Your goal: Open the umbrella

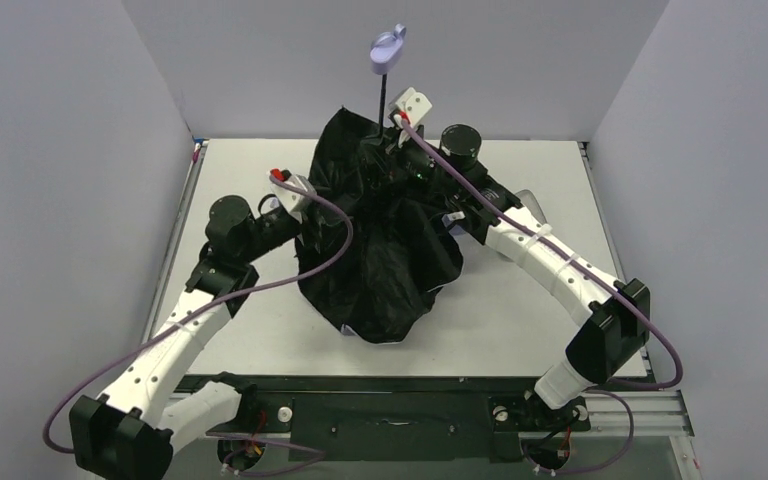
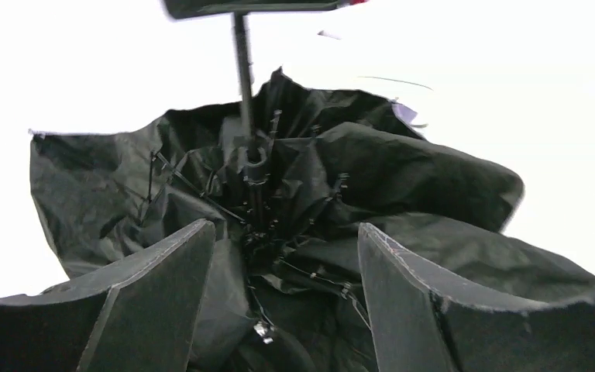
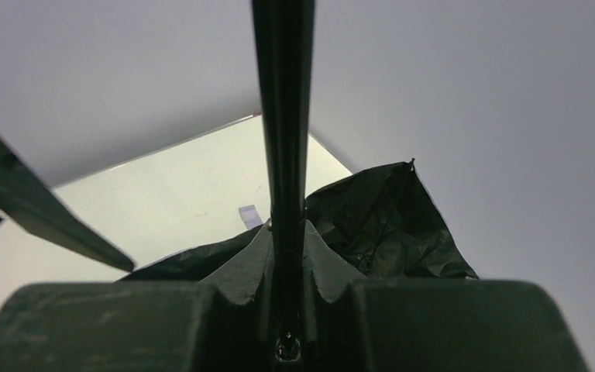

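The left end effector [image 2: 285, 232] shows two dark fingers [image 2: 163, 271] spread wide apart. Past the gap sits the umbrella [image 2: 403, 163], its crumpled black underside facing the camera. Its thin ribs [image 2: 201, 198] gather around the black shaft [image 2: 240, 70], which rises to the top of the view

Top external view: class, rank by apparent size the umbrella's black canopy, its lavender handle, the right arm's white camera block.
1. black canopy
2, tied. lavender handle and white camera block: they look about alike, so unranked.

The umbrella [image 1: 380, 240] sits canopy-down, its black fabric crumpled and part-spread, thin shaft [image 1: 384, 98] upright, lavender knob [image 1: 387, 47] topmost.
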Controlling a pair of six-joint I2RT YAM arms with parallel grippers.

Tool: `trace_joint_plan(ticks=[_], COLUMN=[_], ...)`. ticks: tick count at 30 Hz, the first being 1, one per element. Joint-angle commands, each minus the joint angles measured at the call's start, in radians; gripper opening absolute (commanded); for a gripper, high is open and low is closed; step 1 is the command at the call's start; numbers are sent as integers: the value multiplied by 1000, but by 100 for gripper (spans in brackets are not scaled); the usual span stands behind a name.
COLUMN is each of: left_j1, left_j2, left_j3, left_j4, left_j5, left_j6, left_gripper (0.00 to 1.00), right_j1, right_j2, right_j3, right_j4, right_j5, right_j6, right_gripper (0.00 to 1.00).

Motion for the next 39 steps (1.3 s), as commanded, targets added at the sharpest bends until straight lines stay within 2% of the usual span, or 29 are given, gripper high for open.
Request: trace_joint_plan(ticks=[1,5,10,18,21,24,28,33,39], left_j1=[29,25,-20,-110,-110,-105,-76,-40,-4], left_j2=[97,192,278,368,407,431,464,485,509], left_j3=[23,47,90,184,223,229,189,132,114], left_j4=[329,462,548,565,547,519,509,426,312], left_j5=[-60,-10,-2,18,10,-6,-19,-20,-27], left_j6=[-194,-154,-52,178,181,198,197,201,170], left_gripper=[64,60,53,42,34,21,12,11,16], right_j1=[20,38,46,48,49,48,44,29,1], right_j2=[-88,-104,-122,-142,-149,-158,-163,-162,-147], right_j3=[112,122,122,135,141,153,186,244,319], right_j4=[63,35,14,-2,-4,5,21,48,100], right_j5=[30,42,47,-3,-31,-49,-47,-49,-59], right_j6=[-12,3,24,80,104,127,152,182,230], right_gripper=[0,0,0,0,0,0,0,0,0])
